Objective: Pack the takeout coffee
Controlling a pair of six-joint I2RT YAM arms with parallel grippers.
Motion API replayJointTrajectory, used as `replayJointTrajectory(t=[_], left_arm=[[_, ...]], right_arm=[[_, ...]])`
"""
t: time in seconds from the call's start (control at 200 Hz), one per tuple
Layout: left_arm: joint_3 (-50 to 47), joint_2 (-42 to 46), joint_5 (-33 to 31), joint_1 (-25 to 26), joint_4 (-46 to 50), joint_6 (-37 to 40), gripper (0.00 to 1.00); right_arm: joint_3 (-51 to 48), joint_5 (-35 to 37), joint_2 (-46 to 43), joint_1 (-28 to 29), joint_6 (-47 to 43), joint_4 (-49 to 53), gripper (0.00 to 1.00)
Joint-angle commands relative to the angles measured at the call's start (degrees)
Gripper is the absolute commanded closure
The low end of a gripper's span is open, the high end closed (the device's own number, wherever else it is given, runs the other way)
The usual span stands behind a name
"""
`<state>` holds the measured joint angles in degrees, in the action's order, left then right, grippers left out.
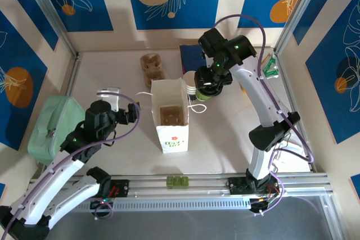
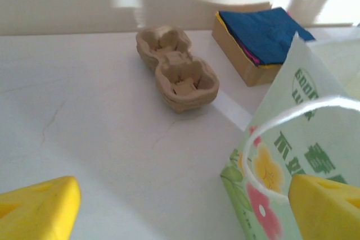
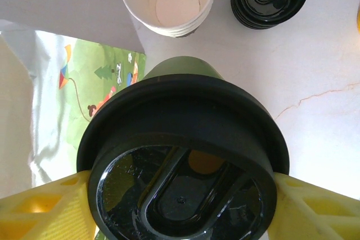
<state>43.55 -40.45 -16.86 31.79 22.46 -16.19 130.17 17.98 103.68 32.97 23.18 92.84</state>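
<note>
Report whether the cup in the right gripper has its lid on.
On: the black lid sits over the rim of the cup, held in the right gripper.

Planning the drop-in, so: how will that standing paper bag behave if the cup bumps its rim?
The paper bag stands tall, narrow, thin-walled: it would probably flex or tip. The brown insert at its bottom may steady it slightly. Its string handle looks floppy.

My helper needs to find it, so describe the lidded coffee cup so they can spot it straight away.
Find the white bag standing mid-table. Just right of its open top, the right gripper holds the cup. Unlike the stack of open white cups beside it, it wears a black lid.
</note>
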Motion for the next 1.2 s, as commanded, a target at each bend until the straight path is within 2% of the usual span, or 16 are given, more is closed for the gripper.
replayJointTrajectory(t=[0.0, 0.175, 0.54, 0.705, 0.89, 1.196], left_arm=[[-1.2, 0.2, 3.0, 1.0, -3.0, 1.0, 0.07], [-1.8, -1.1, 2.7, 4.9, -4.2, 1.1, 0.09], [-3.8, -5.9, -6.3, 17.2, -9.0, -0.8, 0.11], [-3.6, -8.2, -8.8, 20.8, -11.2, -0.8, 0.11], [-3.1, -9.6, -9.7, 23.3, -13.1, -0.7, 0.11], [-4.9, -9.0, -10.9, 25.0, -14.4, -0.2, 0.11]], right_arm=[[2.3, -1.8, -3.7, 0.4, 0.2, 8.7, 0.32], [3.7, -4.2, -5.8, 1.7, -0.5, 8.7, 0.32], [7.4, -8.1, -10.2, 3.2, 0.1, 8.7, 0.33], [8.2, -9.6, -9.7, 7.6, 1.7, 8.1, 0.34], [6.4, -7.9, -8.1, 13.6, 3.5, 7.4, 0.34], [2.5, -5.0, -6.4, 18.3, 6.3, 6.3, 0.34]])
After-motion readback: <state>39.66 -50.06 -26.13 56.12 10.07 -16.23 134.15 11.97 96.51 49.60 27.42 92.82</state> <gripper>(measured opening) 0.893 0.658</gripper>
